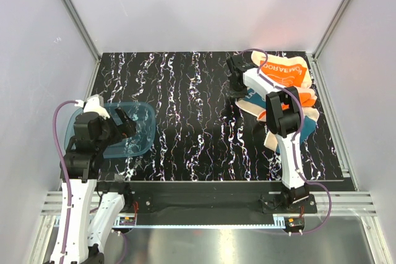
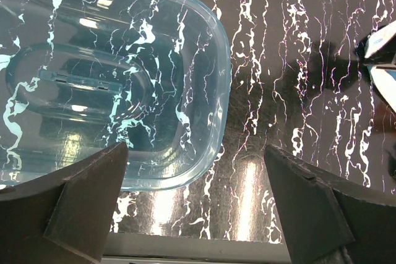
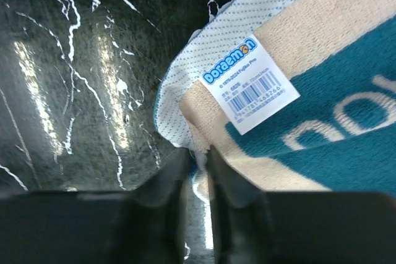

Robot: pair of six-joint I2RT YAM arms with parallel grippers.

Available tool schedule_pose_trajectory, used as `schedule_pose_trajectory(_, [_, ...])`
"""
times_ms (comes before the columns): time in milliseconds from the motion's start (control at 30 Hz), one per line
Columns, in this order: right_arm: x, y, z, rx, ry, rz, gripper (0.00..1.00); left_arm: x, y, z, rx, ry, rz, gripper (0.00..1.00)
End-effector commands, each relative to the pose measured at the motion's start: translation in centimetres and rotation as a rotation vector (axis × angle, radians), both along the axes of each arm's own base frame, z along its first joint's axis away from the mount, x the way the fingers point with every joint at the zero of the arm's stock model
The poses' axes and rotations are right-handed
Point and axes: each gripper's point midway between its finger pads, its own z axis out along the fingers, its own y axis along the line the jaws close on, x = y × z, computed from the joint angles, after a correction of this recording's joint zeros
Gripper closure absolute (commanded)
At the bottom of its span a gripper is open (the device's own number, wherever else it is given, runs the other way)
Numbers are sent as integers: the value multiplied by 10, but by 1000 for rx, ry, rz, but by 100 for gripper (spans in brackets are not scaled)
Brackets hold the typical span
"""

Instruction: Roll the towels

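The orange towel (image 1: 286,73) with white lettering lies at the far right of the mat, partly over the teal towel (image 1: 255,99), whose cream reverse shows below it. In the right wrist view the teal towel (image 3: 322,122) has a cream band and a white barcode label (image 3: 250,81). My right gripper (image 1: 238,91) is shut on the teal towel's edge at its left corner (image 3: 198,153). My left gripper (image 1: 127,127) is open and empty, hovering over the right part of the blue tray; its fingers (image 2: 80,202) frame the tray's near corner.
A translucent blue plastic tray (image 1: 147,129) stands at the left on the black marbled mat (image 1: 198,122); it also shows in the left wrist view (image 2: 216,91). White walls with metal rails enclose the table. The mat's near edge (image 2: 198,248) lies just below my left fingers.
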Motion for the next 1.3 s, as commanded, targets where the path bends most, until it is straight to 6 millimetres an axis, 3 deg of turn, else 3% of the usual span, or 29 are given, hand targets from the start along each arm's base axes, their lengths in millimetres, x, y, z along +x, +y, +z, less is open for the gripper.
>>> schedule_pose_trajectory(0, [-9, 4, -2, -20, 27, 23, 86, 8, 2, 9, 0, -45, 17, 1])
schedule_pose_trajectory(67, [-9, 9, 10, -19, 11, 37, 100, 8, 3, 8, -1, -45, 22, 1])
schedule_pose_trajectory(167, [-9, 26, 63, -17, -65, 80, 100, 7, 4, 10, -1, -52, 24, 1])
schedule_pose_trajectory(200, [-5, 43, 104, 15, -151, 109, 100, 7, 4, 10, -1, -53, 23, 1])
schedule_pose_trajectory(267, [-6, 61, 154, 62, -232, 139, 100, 7, 4, 11, -1, -59, 26, 1])
schedule_pose_trajectory(300, [-6, 70, 207, 120, -321, 151, 100, 7, 4, 11, -2, -61, 25, 1])
schedule_pose_trajectory(367, [-15, 86, 267, 216, -418, 160, 100, 6, 4, 12, -1, -65, 26, 1])
schedule_pose_trajectory(400, [-26, 91, 330, 313, -530, 180, 100, 6, 4, 11, -2, -62, 25, 1])
schedule_pose_trajectory(433, [-35, 97, 362, 366, -594, 187, 100, 6, 5, 12, 0, -65, 27, 1])
schedule_pose_trajectory(467, [-37, 94, 397, 396, -693, 173, 100, 6, 5, 13, 0, -70, 27, 1])
schedule_pose_trajectory(500, [-56, 81, 453, 439, -832, 152, 100, 6, 5, 13, 1, -70, 29, 1])
schedule_pose_trajectory(567, [-70, 60, 521, 421, -1070, 77, 100, 5, 5, 14, 0, -75, 31, 1])
schedule_pose_trajectory(600, [-91, 40, 550, 413, -1155, 49, 100, 5, 5, 14, -1, -75, 29, 1])
schedule_pose_trajectory(700, [-120, -11, 596, 346, -1321, -77, 100, 5, 5, 14, -1, -75, 33, 1])
schedule_pose_trajectory(767, [-130, -23, 603, 325, -1341, -94, 100, 5, 5, 14, -1, -76, 33, 1])
schedule_pose_trajectory(867, [-136, -24, 582, 309, -1275, -66, 100, 5, 5, 13, -2, -73, 34, 1])
schedule_pose_trajectory(967, [-132, -14, 526, 296, -1133, -61, 100, 6, 5, 13, -2, -68, 34, 1])
schedule_pose_trajectory(1000, [-132, -13, 491, 265, -1058, -54, 100, 6, 5, 11, -1, -64, 32, 1])
schedule_pose_trajectory(1033, [-132, -12, 472, 277, -1018, -80, 100, 7, 5, 11, -1, -62, 32, 1])
schedule_pose_trajectory(1067, [-136, -21, 434, 225, -950, -111, 100, 7, 5, 12, -2, -64, 30, 1])
schedule_pose_trajectory(1133, [-143, -32, 398, 215, -879, -209, 100, 7, 4, 11, -3, -61, 29, 1])
schedule_pose_trajectory(1167, [-151, -50, 363, 123, -813, -266, 100, 8, 4, 11, -3, -58, 28, 1])
schedule_pose_trajectory(1233, [-158, -68, 329, 88, -744, -382, 100, 8, 3, 9, -4, -51, 23, 1])
schedule_pose_trajectory(1267, [-167, -78, 299, 31, -669, -397, 100, 9, 3, 9, -4, -48, 21, 1])
